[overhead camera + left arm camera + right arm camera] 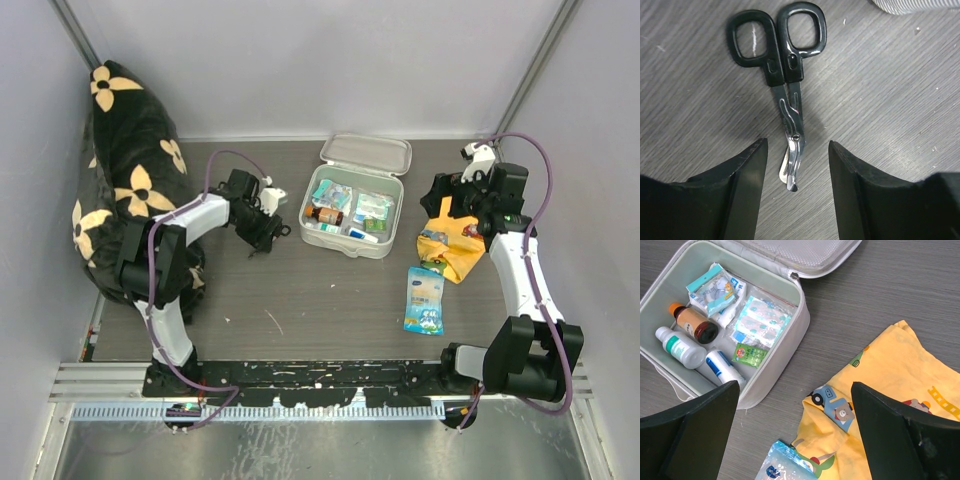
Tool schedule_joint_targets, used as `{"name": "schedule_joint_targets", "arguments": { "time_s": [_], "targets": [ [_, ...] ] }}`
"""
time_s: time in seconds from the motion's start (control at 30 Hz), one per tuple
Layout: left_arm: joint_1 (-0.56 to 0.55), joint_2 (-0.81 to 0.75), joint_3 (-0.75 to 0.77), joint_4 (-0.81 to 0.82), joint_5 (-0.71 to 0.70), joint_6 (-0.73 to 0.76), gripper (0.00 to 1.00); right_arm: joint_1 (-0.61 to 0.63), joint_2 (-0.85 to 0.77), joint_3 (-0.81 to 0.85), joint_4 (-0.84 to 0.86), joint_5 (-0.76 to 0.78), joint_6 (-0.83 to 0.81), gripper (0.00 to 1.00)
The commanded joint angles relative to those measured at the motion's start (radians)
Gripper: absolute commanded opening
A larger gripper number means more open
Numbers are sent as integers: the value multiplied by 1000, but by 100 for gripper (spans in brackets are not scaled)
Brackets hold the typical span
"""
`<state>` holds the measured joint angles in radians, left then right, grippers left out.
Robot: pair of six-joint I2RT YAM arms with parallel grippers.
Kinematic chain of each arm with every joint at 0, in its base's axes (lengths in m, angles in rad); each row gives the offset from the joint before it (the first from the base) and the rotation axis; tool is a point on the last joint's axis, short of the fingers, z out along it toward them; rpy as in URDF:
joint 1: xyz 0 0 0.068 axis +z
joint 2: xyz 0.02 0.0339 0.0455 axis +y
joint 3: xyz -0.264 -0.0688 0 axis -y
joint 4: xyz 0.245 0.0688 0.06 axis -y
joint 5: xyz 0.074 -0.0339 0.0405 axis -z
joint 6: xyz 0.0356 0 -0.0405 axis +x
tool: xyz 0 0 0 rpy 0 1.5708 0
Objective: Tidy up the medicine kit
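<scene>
My left gripper (797, 146) points down at a slant, jaws half-wide astride the scissors (790, 107) blades, touching neither. They're light, stiff, slick steel, so I'd pinch near the pivot. My right gripper (795, 390) hangs wide open. The medicine kit (802, 327), a rigid, light shell, lies open ahead-left of it, and the yellow cloth (890, 390) is to the right.

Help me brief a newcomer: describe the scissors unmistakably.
Find the open medicine kit at the table's far middle, look left to the left gripper. Between its fingers lies the tip of the scissors: black loop handles, steel blades, the only metal tool.
</scene>
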<state>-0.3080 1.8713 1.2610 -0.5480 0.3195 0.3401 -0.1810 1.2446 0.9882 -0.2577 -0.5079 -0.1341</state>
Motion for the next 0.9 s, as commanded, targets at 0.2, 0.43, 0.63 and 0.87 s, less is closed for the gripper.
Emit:
{"name": "schedule_joint_targets", "arguments": {
  "time_s": [0.2, 0.43, 0.63, 0.87],
  "targets": [
    [-45, 26, 23, -34, -79, 48, 48, -5, 2, 14, 25, -30, -13, 100],
    [-57, 27, -1, -35, -130, 56, 40, -5, -4, 14, 24, -50, -6, 100],
    [-64, 16, -37, -24, -165, 70, 33, -5, -11, 12, 26, -50, -3, 100],
    [-74, 2, -97, 6, -229, 94, 24, -5, -7, 11, 26, -56, -1, 100]
  ]
}}
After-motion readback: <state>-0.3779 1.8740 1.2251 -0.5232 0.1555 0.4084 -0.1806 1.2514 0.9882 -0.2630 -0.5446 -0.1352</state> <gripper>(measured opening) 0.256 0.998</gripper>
